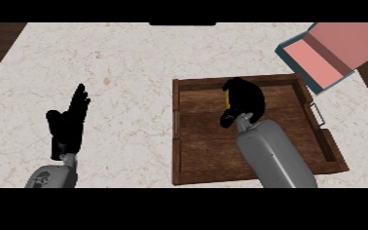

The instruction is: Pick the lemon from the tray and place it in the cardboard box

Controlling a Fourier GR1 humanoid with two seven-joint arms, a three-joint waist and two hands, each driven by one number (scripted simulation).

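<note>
Right hand [243,101] curled round lemon [226,100], low over tray [215,165]. Cardboard box [323,58] at two o'clock, unfilled. Left hand [68,124] open, resting at nine. Carry and release remain.

Right hand [243,103] around lemon [226,99] over tray [215,165]
</note>
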